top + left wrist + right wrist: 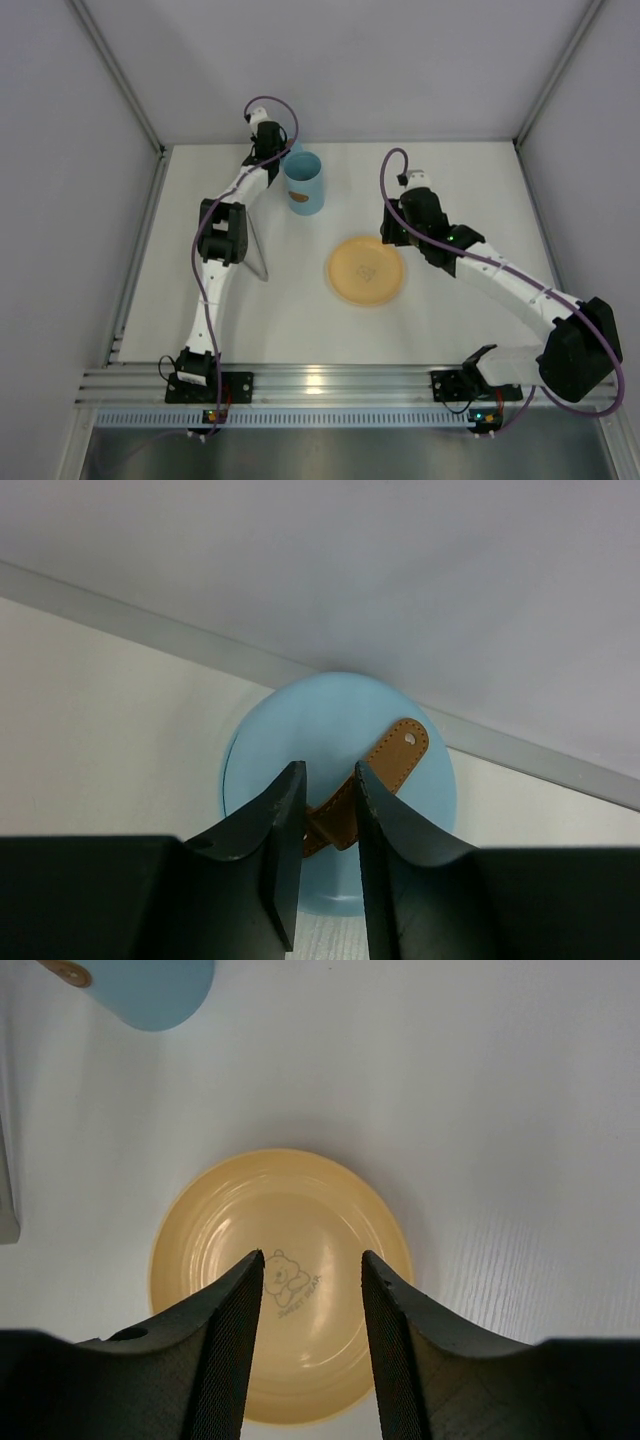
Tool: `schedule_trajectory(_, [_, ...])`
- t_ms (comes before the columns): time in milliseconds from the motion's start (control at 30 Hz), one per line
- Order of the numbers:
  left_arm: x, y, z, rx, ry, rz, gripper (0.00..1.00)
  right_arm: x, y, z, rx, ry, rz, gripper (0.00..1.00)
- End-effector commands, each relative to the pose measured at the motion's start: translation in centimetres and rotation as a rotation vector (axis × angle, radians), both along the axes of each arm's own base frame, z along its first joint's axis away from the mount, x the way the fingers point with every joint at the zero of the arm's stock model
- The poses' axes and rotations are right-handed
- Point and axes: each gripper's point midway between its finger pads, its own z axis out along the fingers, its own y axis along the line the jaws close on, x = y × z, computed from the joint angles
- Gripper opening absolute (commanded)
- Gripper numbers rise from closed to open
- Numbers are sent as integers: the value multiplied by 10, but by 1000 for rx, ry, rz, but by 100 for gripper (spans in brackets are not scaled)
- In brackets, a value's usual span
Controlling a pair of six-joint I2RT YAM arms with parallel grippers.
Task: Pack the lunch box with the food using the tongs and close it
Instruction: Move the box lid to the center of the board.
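Near the back of the table, the left gripper pinches the brown strap on the blue lid of the box. Its jaws are drawn narrow, with the strap's near end clamped between them. The box stands upright near the back wall with its lid off, at 11 o'clock from the plate and apart from it. The tongs lie flat on the table at 9 o'clock from the plate, partly beneath the left arm and touched by neither gripper. The right gripper hovers over the plate from its 2 o'clock side, jaws partly spread and holding nothing. Between them shows the small bear print at the plate's centre. In the right wrist view, part of the box shows at 11 o'clock, beyond the plate.
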Motion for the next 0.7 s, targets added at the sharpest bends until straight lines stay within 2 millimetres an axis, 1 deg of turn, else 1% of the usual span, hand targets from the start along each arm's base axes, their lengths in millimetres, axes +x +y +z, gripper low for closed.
schedule_trajectory(0, [2,5,15,6,-10,-10,30,10,4,14,60,-57,-7,43])
schedule_trajectory(67, [-1,5,12,7,1,-16,28,9,4,14,64,-59,-9,43])
schedule_trajectory(200, [-3,3,12,7,5,-29,24,8,4,16,73,-65,-8,43])
schedule_trajectory(233, [-6,3,5,12,33,-32,24,7,3,15,71,-62,-8,43])
schedule_trajectory(433, [-12,0,-1,1,65,-51,15,3,2,16,83,-64,-8,43])
schedule_trajectory(467, [-12,-1,2,-1,62,-55,15,3,2,16,84,-63,-9,42])
schedule_trajectory(533, [-15,-1,-2,0,74,-58,12,2,2,17,87,-67,-9,42])
schedule_trajectory(567, [-16,-1,1,-3,71,-59,11,1,1,17,87,-65,-10,42])
schedule_trajectory(633, [-19,-1,-2,-3,82,-61,8,0,1,18,94,-67,-11,42])
schedule_trajectory(667, [-19,-2,0,-5,81,-64,7,0,1,18,95,-65,-10,42])
